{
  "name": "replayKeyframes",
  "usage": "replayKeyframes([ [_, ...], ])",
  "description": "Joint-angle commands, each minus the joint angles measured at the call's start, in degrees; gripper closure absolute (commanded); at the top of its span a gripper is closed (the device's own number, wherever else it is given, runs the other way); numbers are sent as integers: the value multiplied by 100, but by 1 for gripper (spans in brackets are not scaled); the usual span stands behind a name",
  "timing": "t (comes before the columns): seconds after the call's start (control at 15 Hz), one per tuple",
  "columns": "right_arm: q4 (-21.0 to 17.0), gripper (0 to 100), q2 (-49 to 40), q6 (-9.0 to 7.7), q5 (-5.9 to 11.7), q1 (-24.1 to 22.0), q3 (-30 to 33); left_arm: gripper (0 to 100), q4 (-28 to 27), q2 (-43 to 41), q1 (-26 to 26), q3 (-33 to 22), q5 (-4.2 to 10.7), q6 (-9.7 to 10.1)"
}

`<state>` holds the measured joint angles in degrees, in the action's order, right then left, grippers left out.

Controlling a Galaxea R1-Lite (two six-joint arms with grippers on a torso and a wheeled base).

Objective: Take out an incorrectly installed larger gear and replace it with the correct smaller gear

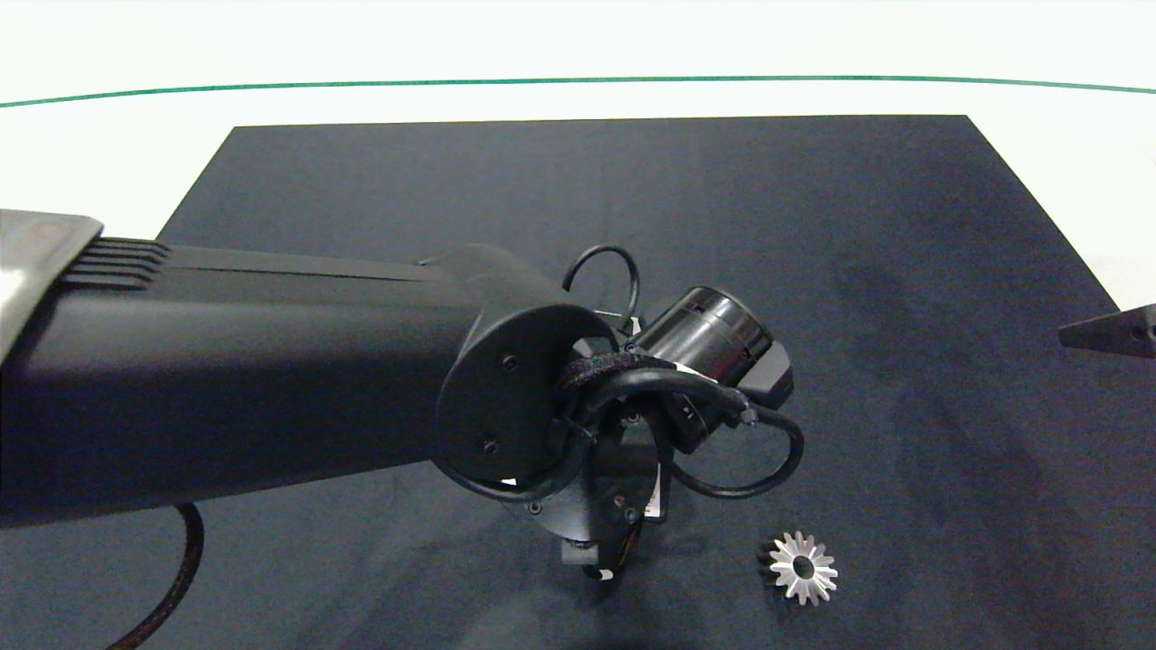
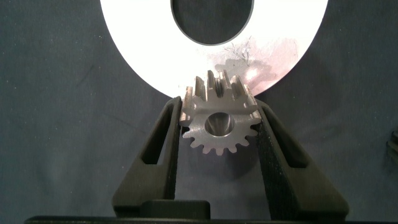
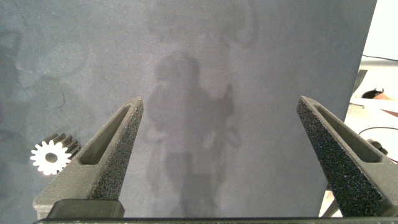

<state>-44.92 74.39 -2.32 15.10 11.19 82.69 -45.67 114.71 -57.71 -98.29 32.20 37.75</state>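
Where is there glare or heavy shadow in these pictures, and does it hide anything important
Left wrist view: the white disc is blown out, yet the smaller gear between the left gripper fingers reads clearly. Right wrist view: a soft shadow lies on the dark mat between the open right gripper fingers. Head view: the lone gear glints.

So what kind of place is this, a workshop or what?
Probably a robot test bench: a dark mat over a white table, loose metal gears, the left gripper holding a small gear by a metal disc.
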Motion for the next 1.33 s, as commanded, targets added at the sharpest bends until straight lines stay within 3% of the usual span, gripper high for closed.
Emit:
replayKeyframes([
  [0.07,-25,0,-3,-6,10,-3,2,84,-13,7,-12,-41,24,4],
  [1.07,-25,0,-3,-6,-34,-3,2,84,-21,148,-12,-199,24,4],
  [1.13,-25,0,-3,-6,-34,-3,2,0,-21,148,-12,-190,24,4],
  [1.33,-25,0,-3,-6,-34,-3,2,0,-21,139,-3,-190,24,4],
])
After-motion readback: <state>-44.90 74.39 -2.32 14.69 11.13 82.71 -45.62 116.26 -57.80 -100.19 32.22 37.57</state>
